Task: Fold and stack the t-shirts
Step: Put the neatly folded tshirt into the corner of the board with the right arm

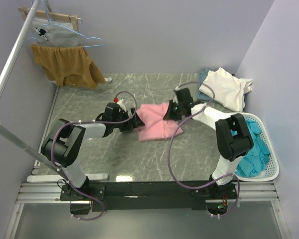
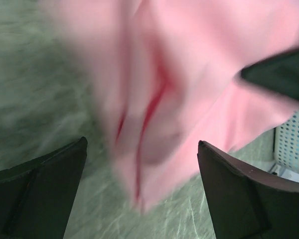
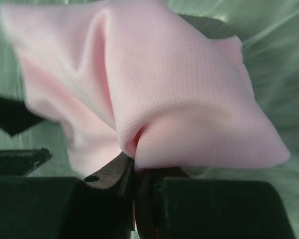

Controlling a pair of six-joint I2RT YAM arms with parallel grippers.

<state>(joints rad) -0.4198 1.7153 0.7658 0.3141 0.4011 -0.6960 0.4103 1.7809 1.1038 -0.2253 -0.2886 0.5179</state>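
Observation:
The light pink t-shirt is folded and partly lifted in the middle of the table. My right gripper is shut on it, in from its right edge; the right wrist view shows pink cloth pinched between the jaws. My left gripper is open at the shirt's left edge; in the left wrist view the pink cloth hangs blurred between the spread fingers. A cream-white t-shirt lies folded on a grey-blue one at the back right. Teal t-shirts fill the white basket.
A mustard-brown garment and a grey garment hang on hangers at the back left. A metal rail slants along the left side. The walls close in on the left, back and right.

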